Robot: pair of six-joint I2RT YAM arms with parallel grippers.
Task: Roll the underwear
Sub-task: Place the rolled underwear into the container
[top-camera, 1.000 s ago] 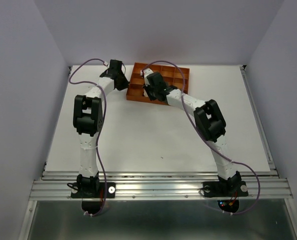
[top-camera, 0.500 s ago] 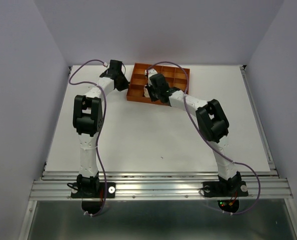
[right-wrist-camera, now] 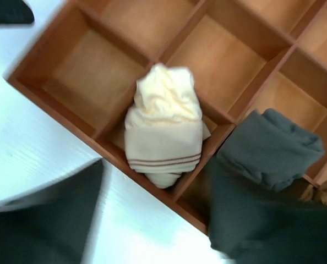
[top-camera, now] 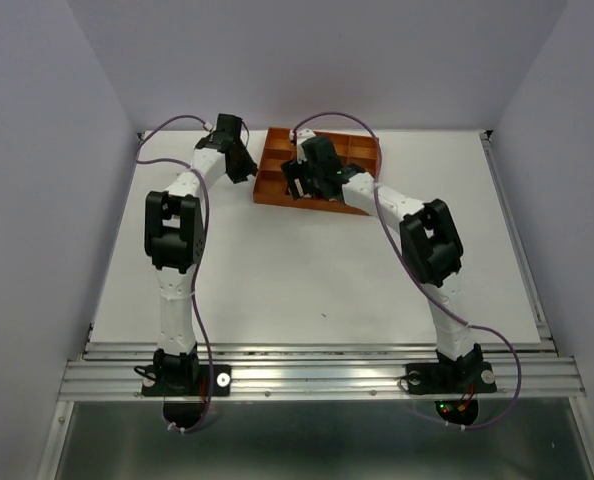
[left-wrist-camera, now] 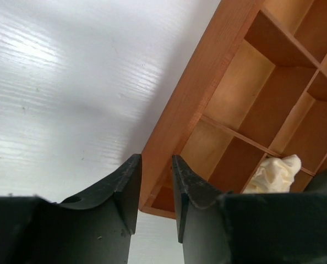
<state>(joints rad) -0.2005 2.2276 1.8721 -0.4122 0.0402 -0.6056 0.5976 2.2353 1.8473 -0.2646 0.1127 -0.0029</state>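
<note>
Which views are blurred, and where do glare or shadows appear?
Right wrist view: motion blur smears the right end effector; the pale rolled underwear is only soft. Left wrist view: sharp, with glare on the white table and a shadow beside the tray. Top external view: evenly lit, no blur.

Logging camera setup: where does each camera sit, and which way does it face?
Top external: above and behind the bases, looking down on table and far tray; left arm and right arm show.
Left wrist: on the left arm, looking past the left fingers at the tray's outer wall.
Right wrist: over the tray, looking into compartments with the cream underwear roll and dark grey underwear roll; blurred right fingers below.
Shared: all see the tray; both wrists see the cream roll.
</note>
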